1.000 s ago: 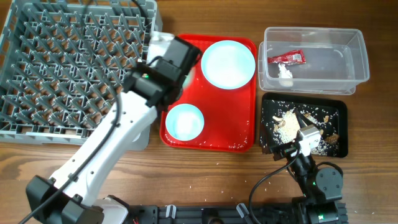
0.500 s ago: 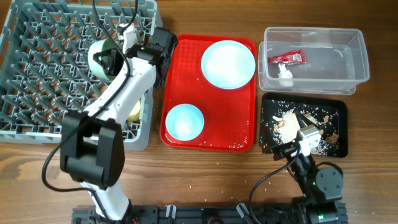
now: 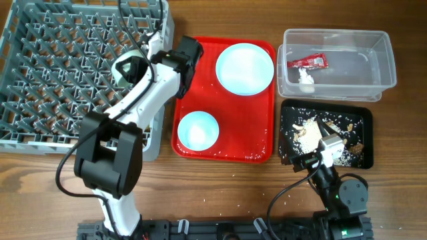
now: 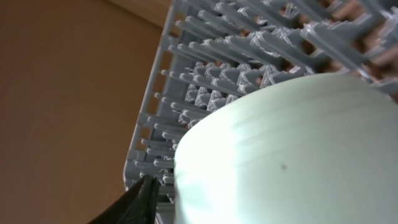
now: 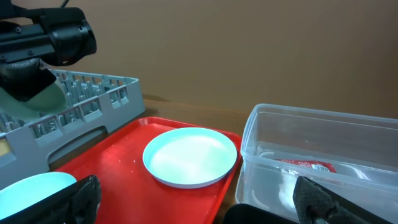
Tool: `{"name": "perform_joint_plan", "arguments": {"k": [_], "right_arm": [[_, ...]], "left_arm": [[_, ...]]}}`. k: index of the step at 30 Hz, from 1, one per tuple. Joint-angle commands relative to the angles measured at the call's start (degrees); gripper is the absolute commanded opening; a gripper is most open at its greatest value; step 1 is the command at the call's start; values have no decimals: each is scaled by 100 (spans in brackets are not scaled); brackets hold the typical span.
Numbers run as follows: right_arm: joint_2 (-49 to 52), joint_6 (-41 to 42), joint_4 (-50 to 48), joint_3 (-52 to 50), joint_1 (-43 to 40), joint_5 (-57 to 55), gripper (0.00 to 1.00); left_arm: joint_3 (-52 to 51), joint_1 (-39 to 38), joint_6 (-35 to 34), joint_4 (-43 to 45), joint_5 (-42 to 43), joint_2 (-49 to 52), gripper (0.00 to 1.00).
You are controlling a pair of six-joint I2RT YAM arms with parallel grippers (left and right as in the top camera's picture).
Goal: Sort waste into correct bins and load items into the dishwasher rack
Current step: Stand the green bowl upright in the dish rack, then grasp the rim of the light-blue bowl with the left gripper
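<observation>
Grey plastic lattice fills the left of the table: the dishwasher rack [image 3: 60,67], with the left gripper [image 3: 141,63] over its right side. Its fingers are letting go of a pale blue-green bowl [image 4: 280,155], tilted above the pegs; the left wrist view shows only one dark finger [image 4: 140,200], against the bowl's rim. Right of the rack, the red tray [image 3: 263,133] carries the round plate [image 3: 245,68] at its far end and a second bowl [image 3: 198,130] at its near end. Far right, the clear tub [image 3: 373,63] holds the red sauce packet [image 3: 307,63] and, just beside it, the white scrap [image 3: 305,77]. Nearer, the black tray [image 3: 360,117] holds beige crumbs [image 3: 305,133]. The right gripper [image 3: 327,148] hangs over the black tray's near edge, fingers [image 5: 78,199] spread wide, grasping nothing.
</observation>
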State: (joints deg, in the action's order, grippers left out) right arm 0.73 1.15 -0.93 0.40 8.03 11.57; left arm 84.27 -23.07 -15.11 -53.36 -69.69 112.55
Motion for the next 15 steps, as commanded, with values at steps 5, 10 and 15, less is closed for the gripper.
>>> {"name": "perform_joint_plan", "arguments": {"k": [5,10,15], "right_arm": [[-46,-96,-26,-11,-17,74,100],[-46,-98,-24,-11,-17,74,100],[-46,-98,-26,-11,-17,74,100]], "left_arm": [[2,-293,-173,-205,680,-367,60],[162,-354,-203,-229,3134,-1482,75],[120,-570,-463,-92,6830,-1598,55]]}}
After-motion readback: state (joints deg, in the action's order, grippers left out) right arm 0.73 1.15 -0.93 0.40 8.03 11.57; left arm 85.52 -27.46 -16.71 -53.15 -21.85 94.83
